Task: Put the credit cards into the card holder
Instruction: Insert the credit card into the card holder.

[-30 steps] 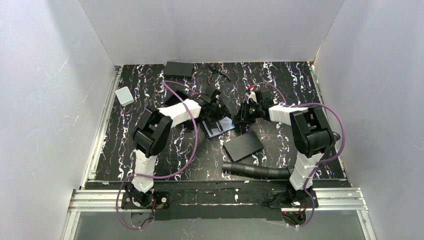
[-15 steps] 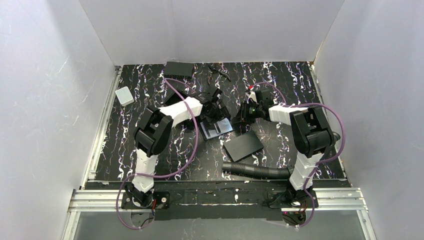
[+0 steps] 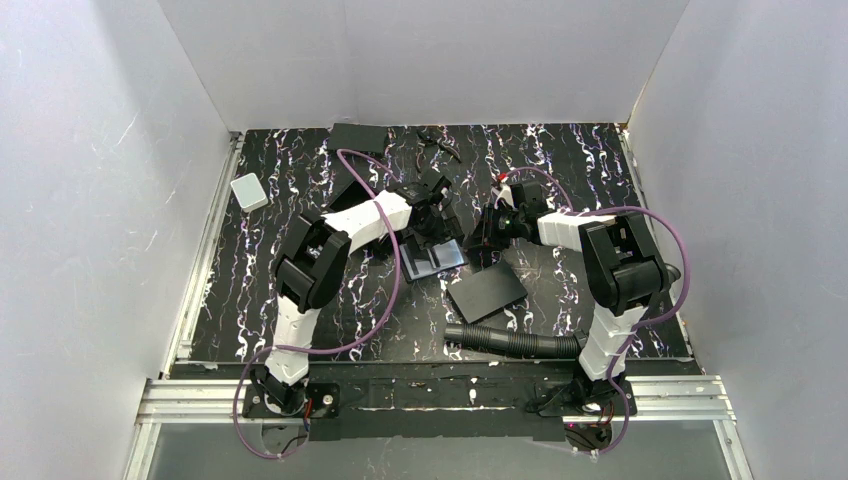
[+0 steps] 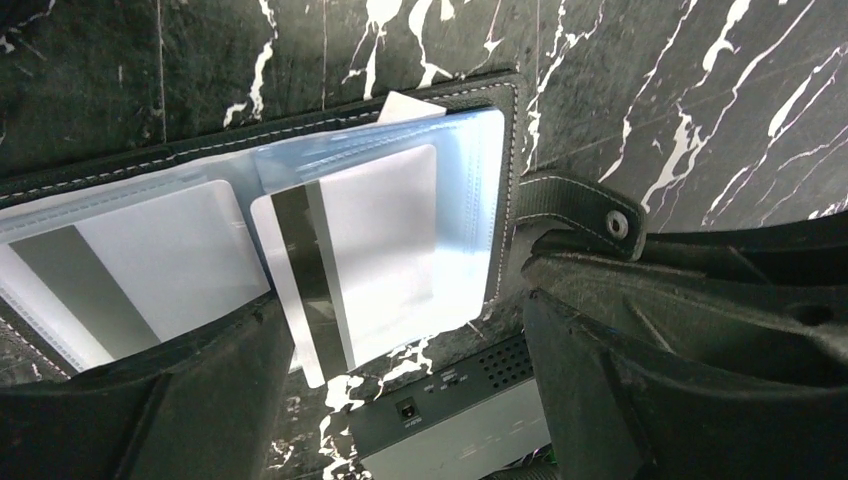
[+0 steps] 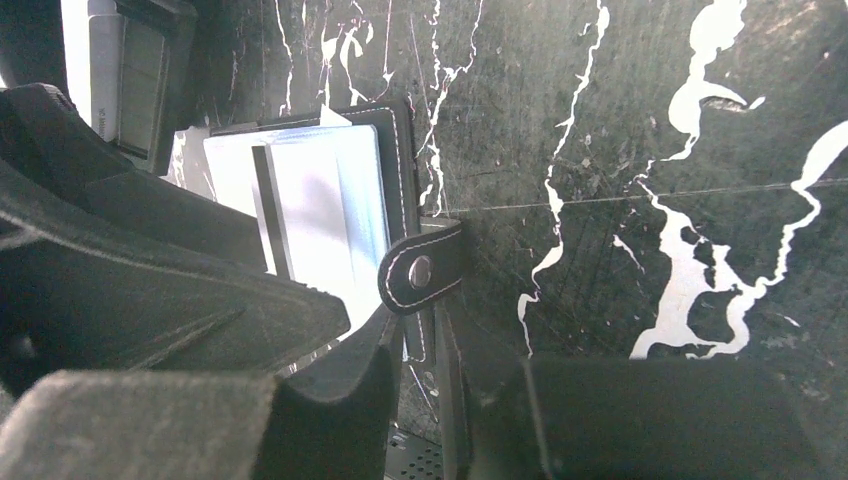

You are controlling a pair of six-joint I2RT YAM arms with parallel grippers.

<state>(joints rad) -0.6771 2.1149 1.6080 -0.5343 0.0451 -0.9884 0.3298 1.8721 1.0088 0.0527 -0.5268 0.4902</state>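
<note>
The black leather card holder (image 3: 436, 258) lies open on the marbled table, its clear sleeves up (image 4: 470, 180). One pale credit card (image 4: 375, 255) with a dark stripe sits partly inside the right sleeve, its left edge sticking out. A second credit card (image 4: 140, 270) lies in the left sleeve. My left gripper (image 4: 405, 400) hovers over the holder's far edge, open, touching neither card; it shows from above as the left gripper (image 3: 432, 212). My right gripper (image 5: 450, 390) is shut on the holder's right edge beside the snap strap (image 5: 420, 270); in the top view it is the right gripper (image 3: 488, 232).
A matte black flat box (image 3: 487, 291) lies just in front of the holder. A black ribbed hose (image 3: 515, 342) runs along the near right. A black box (image 3: 357, 137) sits at the back edge, a small grey box (image 3: 248, 191) at the far left.
My left gripper has opened a little wider and shifted slightly toward the near side. The right gripper has stayed where it was on the holder.
</note>
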